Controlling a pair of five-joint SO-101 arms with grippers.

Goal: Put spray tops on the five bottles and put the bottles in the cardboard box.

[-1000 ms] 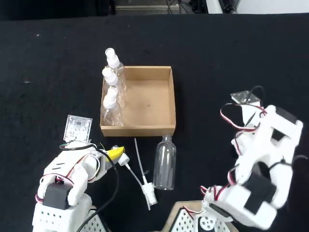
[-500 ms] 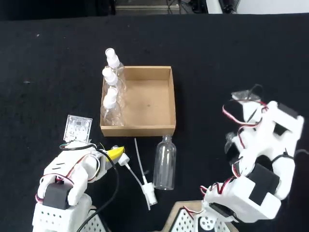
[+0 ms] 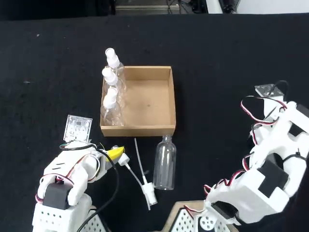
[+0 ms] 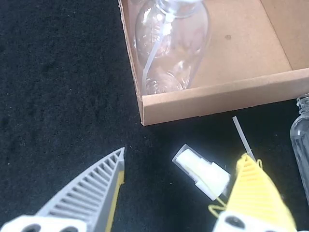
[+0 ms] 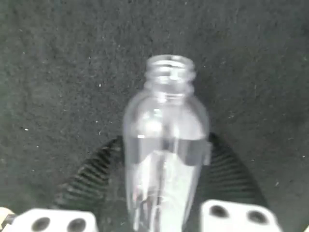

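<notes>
Because the right tool (image 5: 164, 140) is clamped on the held bottle (image 5: 166, 111) low on its body, with the bare neck reaching well past the jaws, the smooth clear plastic could pivot or slip in the grip once a top is pressed onto it. The left tool (image 4: 183, 157) sits at the lower left of the high view with its jaws apart, and a spray top (image 4: 200, 171) lies on the tabletop (image 3: 231, 58) between them, against the yellow jaw. A close from here might catch the top off-centre and flick it away, or pinch its thin tube so that it bends and later misses a neck. A second top (image 3: 150, 193) lies at the lower centre, and the two tubes run close together, so dragging one may tug the other. The box (image 3: 154, 104) stands in the upper centre. Just below its near wall is the lying bottle (image 3: 164, 162), uncapped and round, which could roll if a tube or an arm nudges it. The right arm (image 3: 270, 179) is at the far right, well apart from both tops, so bottle and top look hard to bring into line. The box holds three capped bottles (image 3: 112, 108) in a row along its left wall. The topmost head pokes past the upper wall, and brown floor shows to their right, likely room for two more.
</notes>
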